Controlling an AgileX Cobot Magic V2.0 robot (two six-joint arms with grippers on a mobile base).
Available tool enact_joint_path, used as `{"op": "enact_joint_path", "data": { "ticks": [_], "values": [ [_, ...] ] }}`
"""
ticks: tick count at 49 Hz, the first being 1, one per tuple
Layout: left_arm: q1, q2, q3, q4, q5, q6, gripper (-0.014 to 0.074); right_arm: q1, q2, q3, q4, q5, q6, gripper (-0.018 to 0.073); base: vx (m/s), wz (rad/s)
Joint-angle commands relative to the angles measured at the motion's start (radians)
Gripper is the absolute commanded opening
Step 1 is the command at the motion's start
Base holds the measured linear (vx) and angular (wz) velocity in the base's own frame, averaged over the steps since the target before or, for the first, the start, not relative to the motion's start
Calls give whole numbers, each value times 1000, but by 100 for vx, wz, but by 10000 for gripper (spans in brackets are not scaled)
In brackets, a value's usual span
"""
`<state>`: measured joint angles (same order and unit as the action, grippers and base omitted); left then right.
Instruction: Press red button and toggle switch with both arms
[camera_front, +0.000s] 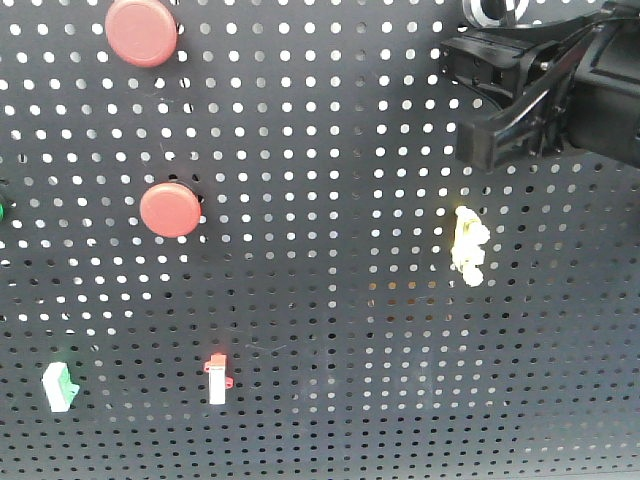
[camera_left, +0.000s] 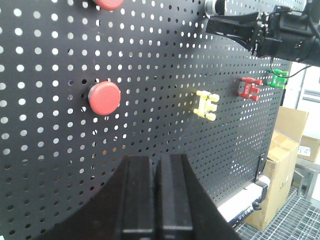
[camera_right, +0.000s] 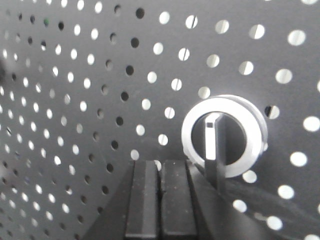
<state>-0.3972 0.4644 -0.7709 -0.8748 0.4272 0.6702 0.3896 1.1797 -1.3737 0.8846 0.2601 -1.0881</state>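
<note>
While the left gripper (camera_left: 156, 165) is hovering short of the black pegboard (camera_front: 330, 330) with fingers pressed together and holding nothing, the right gripper (camera_right: 160, 167), likewise closed and empty, is pointing at the pegboard just below and left of the toggle switch (camera_right: 223, 135). The toggle switch is sitting at the pegboard's upper right, and the red button (camera_front: 142, 30) is sitting at upper left, above a second red button (camera_front: 171, 209).
</note>
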Motion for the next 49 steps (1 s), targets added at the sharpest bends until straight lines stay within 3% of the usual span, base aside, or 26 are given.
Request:
{"op": "enact_joint_path", "data": {
  "ticks": [1,16,34,42,49],
  "values": [
    [4,6,-24,-26,-54,-8,2,-17,-31,-38,-42,-195,-8,-3,0,0],
    [4,6,-24,-26,-55,-8,2,-186,-77,-38,-50,-9,3,-3,0,0],
    [4,6,-23,11,-14,-8,2,-186,-177,-36,-57,194,88,-3,0,0],
    [4,3,-22,145,73,-39,2,-186,-286,119,-64,185,141,-3,0,0],
    [6,-1,-20,389,182,-236,2,-186,-483,394,-66,108,154,-3,0,0]
  ]
}}
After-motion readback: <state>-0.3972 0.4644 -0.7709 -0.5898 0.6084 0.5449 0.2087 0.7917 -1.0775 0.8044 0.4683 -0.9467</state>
